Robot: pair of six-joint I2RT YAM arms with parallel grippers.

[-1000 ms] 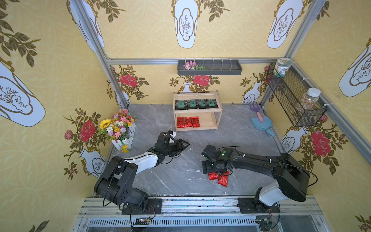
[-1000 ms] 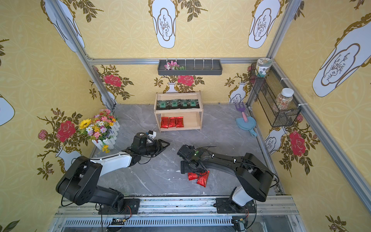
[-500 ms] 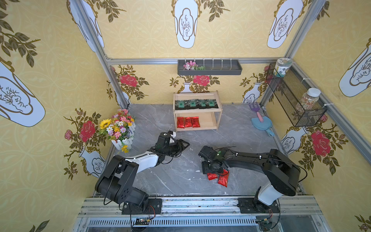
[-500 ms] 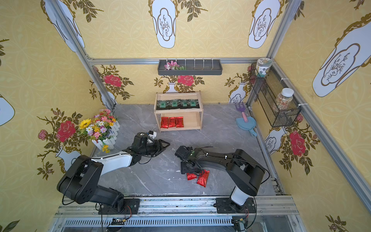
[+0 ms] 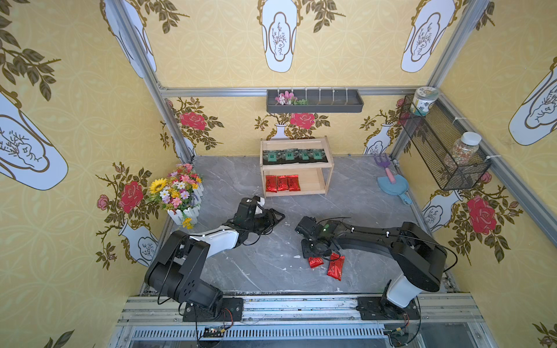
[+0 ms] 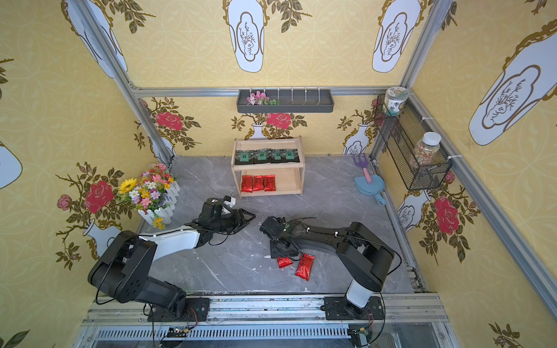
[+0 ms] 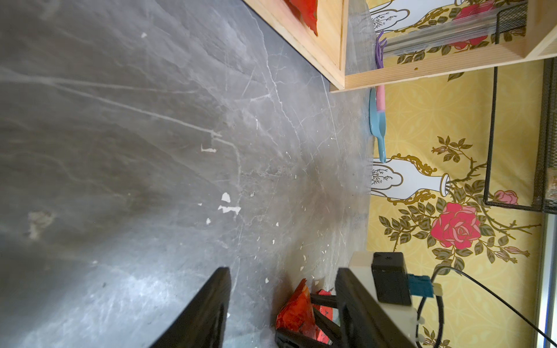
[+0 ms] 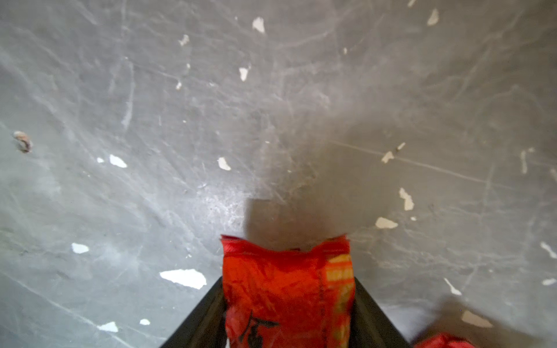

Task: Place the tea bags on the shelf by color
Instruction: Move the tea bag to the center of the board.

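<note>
In both top views we see the whole grey marble-veined tabletop [image 5: 256,271], with the pale wooden shelf [image 5: 329,176] at its far side by the back wall. The left wrist view catches only a raw-grained corner of that shelf, and the right wrist view none of it. The left gripper [image 5: 277,219] sits low over the slab near the middle, its flat black fingers [image 7: 211,304] parted with nothing between them. The right gripper [image 5: 312,255] points down nearer the front edge. Its own wrist view shows the jaws pressed against both sides of a crinkled red foil packet [image 8: 286,289] with black script. Four square black sachets [image 5: 294,156] fill the upper tier in a row. Three shelved red packets [image 5: 282,183] lie side by side at the left of the lower tier. A loose red packet [image 5: 335,266] lies just beside the gripped one. Small white chips [image 8: 183,277] fleck the stone, plain only up close.
</note>
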